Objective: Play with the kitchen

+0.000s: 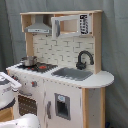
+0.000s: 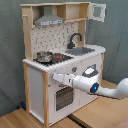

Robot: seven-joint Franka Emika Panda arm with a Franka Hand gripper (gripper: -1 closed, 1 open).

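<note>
Now pincer [image 2: 54,77] at kitchen [image 2: 60,60] front, above oven door [image 2: 63,96]; grip state unclear.

Kitchen [image 2: 37,80]: smooth white painted panels, pale wood edges (matt look). Pot [image 2: 44,56] was shiny metal. Faucet [image 1: 84,58] black, glossy. Arm [image 2: 95,86] shiny white plastic.

A grey-green curtain [image 2: 115,50] with soft vertical folds fills the background from top to bottom in both exterior views, and a light wooden tabletop [image 2: 90,112] spans the bottom of the second exterior view.
</note>
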